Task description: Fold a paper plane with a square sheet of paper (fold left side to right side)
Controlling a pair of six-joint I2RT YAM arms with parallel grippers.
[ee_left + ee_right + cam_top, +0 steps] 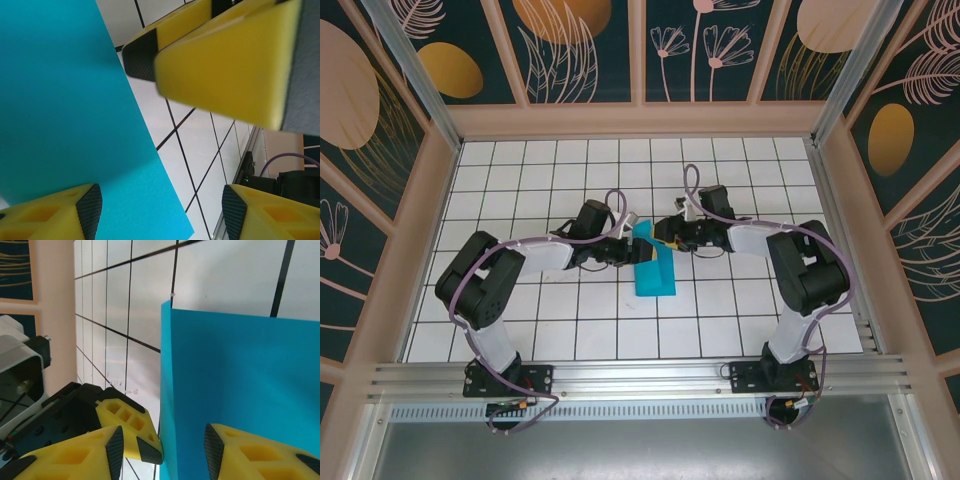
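The teal sheet of paper [656,270] lies mid-table as a narrow strip, doubled over, its far end between both grippers. In the left wrist view the paper [65,115] covers the left side, and one corner reaches between my open left gripper [160,212]. The right gripper's yellow fingers [225,55] hang close above. In the right wrist view the paper [240,375] shows a raised left edge standing between the wide-apart jaws of my right gripper [162,452]. A left finger [131,426] sits just beside that edge. From above, the left gripper [626,246] and right gripper [665,236] nearly meet.
The white grid table [550,320] is walled by a wooden frame with patterned panels [640,50]. A metal rail [640,378] runs along the near edge by the arm bases. Open tiles lie to the left, right and front of the paper.
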